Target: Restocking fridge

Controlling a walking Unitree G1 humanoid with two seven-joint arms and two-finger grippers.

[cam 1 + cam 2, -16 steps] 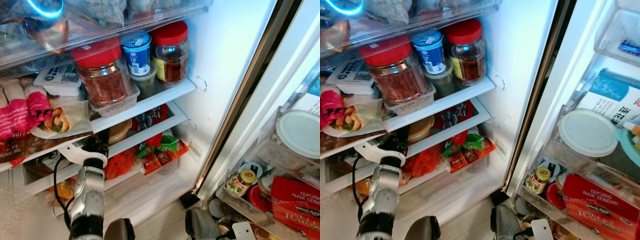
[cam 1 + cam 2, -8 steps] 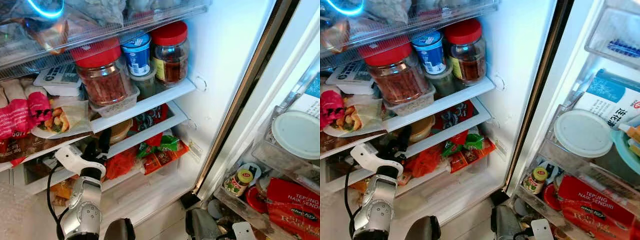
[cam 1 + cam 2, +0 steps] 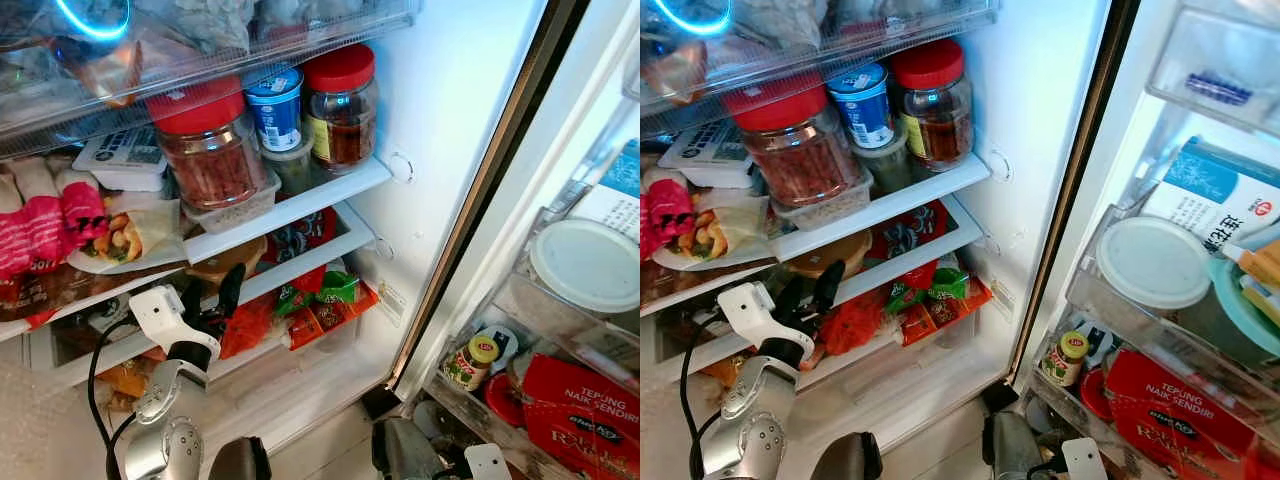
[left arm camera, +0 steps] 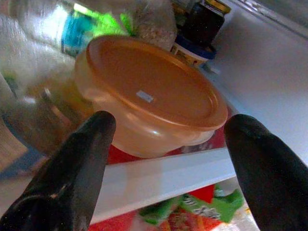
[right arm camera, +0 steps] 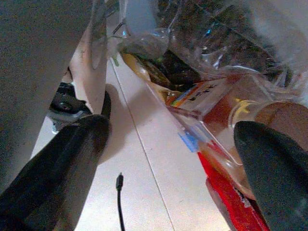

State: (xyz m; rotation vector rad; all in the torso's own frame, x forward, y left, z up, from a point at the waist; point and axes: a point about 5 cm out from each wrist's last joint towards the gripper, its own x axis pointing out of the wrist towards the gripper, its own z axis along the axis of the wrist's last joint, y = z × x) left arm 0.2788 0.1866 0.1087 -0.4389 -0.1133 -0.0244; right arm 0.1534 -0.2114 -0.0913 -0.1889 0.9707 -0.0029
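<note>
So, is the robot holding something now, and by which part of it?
Nothing is held. The left pincer is open in front of the orange-lidded tub, its fingers apart and not touching it. The right pincer is open too.

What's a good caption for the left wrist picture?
Open left hand facing an orange-lidded tub on the fridge shelf.

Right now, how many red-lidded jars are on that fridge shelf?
2. The large jar stands left of the blue tub, on a clear container; the smaller jar stands right of the tub. Others may be hidden behind them.
</note>
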